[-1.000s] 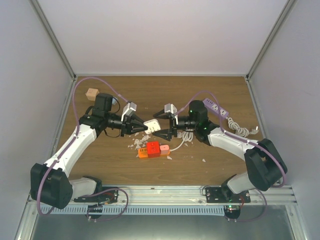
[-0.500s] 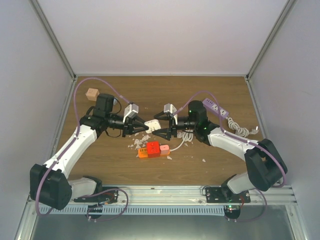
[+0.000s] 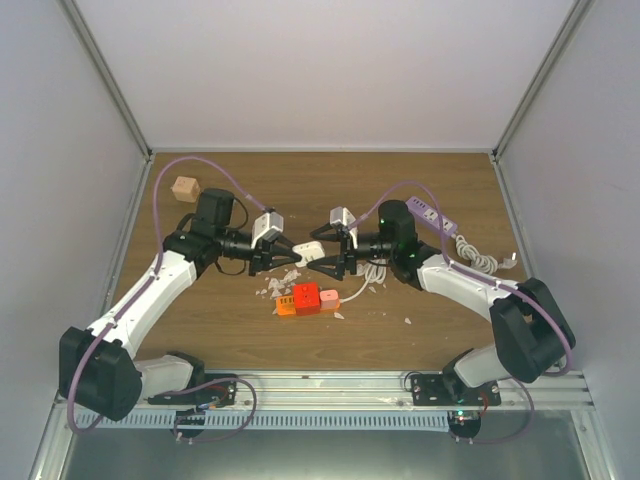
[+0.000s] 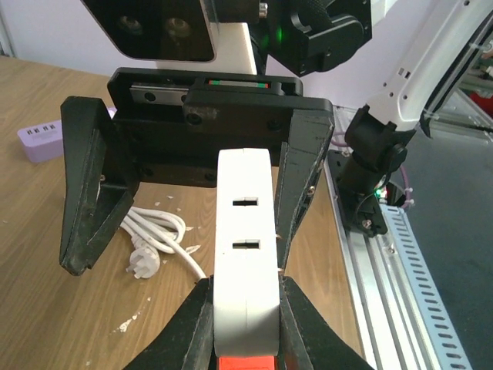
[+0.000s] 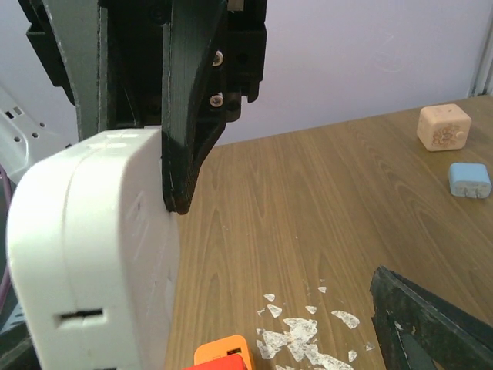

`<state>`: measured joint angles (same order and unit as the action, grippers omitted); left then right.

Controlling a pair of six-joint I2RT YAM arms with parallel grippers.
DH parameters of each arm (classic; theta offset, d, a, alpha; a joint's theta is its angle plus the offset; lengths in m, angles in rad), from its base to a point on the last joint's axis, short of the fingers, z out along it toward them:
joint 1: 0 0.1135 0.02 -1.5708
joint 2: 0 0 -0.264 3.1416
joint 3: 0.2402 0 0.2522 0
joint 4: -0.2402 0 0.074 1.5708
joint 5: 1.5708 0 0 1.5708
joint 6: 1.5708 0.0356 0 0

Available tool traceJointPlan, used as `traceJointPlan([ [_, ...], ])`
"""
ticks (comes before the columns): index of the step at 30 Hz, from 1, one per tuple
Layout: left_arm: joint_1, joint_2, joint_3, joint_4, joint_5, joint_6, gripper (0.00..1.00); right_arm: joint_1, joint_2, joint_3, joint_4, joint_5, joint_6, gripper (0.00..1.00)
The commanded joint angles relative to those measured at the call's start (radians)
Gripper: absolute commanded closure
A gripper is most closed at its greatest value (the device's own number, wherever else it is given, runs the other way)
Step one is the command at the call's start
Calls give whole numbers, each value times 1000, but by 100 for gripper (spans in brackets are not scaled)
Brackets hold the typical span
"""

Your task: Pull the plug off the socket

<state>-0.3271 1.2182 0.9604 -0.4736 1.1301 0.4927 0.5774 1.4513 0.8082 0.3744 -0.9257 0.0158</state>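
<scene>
The plug (image 3: 307, 250) is a white block with two slots. It is held above the table, apart from the socket. My left gripper (image 3: 292, 254) is shut on the plug; in the left wrist view its fingertips (image 4: 192, 316) clamp both sides of the plug (image 4: 245, 231). My right gripper (image 3: 318, 256) is open, with its jaws either side of the plug's far end and one finger close to the plug's side. The plug fills the left of the right wrist view (image 5: 92, 254). The socket (image 3: 290, 303), an orange strip with a red block on it, lies on the table below; its corner shows in the right wrist view (image 5: 223, 351).
A purple power strip (image 3: 430, 215) and a coiled white cable (image 3: 480, 260) lie at the right. A tan cube (image 3: 185, 187) sits far left, with a light-blue cube (image 5: 470, 181) near it. White flakes (image 3: 275, 285) litter the wood beside the socket.
My left gripper has turned a little with the plug, still in between the right gripper's open jaws. The right arm has hardly moved.
</scene>
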Motion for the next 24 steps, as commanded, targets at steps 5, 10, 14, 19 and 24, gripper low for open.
traceJointPlan([
  [5, -92, -18, -19, -117, 54, 67, 100, -64, -33, 36, 72, 109, 32, 14],
  [10, -104, -15, -20, -119, 43, 76, 100, -76, -35, 33, 77, 97, 41, 14],
  [14, -112, -14, -24, -114, 17, 79, 100, -80, -39, 48, 66, 90, 42, 14],
  [19, -117, -9, -30, -92, -6, 60, 100, -81, -40, 80, 44, 72, 30, 14],
  [24, -127, -3, -28, -94, -11, 66, 100, -83, -49, 96, 26, 95, 21, 14],
])
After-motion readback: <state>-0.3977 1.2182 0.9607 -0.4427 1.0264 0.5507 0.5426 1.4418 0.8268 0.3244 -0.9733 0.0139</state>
